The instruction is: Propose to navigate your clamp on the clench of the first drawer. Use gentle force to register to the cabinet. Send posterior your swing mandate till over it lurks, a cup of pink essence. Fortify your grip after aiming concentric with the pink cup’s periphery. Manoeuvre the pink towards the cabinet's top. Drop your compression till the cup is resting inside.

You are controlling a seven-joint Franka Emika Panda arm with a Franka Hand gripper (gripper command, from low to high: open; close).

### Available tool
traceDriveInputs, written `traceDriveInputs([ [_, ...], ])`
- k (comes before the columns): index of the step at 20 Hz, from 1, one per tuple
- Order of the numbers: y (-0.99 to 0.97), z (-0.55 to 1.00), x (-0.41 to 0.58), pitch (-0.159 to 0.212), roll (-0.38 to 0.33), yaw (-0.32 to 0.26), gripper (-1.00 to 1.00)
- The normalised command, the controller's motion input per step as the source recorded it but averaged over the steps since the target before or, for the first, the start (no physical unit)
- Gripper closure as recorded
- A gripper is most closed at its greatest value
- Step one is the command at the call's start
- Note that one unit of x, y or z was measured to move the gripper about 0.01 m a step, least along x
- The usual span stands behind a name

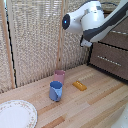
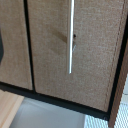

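Here we see, in the exterior view, the pink cup [image 1: 59, 76] on the wooden table [image 1: 95, 102], just behind the blue mug [image 1: 55, 91], near an orange block [image 1: 79, 85] and a patterned plate [image 1: 16, 114]. The white arm [image 1: 89, 20] hangs high beside the cabinet [image 1: 111, 56]. The wrist view shows mostly a drawer front [image 2: 75, 55] and its silver handle [image 2: 71, 36], and the jaws are open. No writing is legible.

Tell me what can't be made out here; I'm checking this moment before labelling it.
- Arm: runs past the exterior view's right edge.
- Cabinet: cut off by the exterior view's right edge.
- Pink cup: partly behind the blue mug.
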Motion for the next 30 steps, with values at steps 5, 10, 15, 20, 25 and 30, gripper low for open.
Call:
traceDriveInputs([
  [5,-0.52,-0.06,-0.084,0.014,-0.068,0.195,-1.00],
  [10,-0.52,-0.07,-0.064,0.034,-0.037,0.209,-1.00],
  [15,-0.53,-0.01,-0.174,0.001,-0.065,0.180,-1.00],
  [20,-0.59,0.06,-0.282,0.000,-0.115,0.123,-1.00],
  [25,-0.70,0.13,-0.266,-0.009,-0.074,0.108,-1.00],
  [30,-0.73,0.00,-0.086,0.012,-0.015,0.134,-1.00],
])
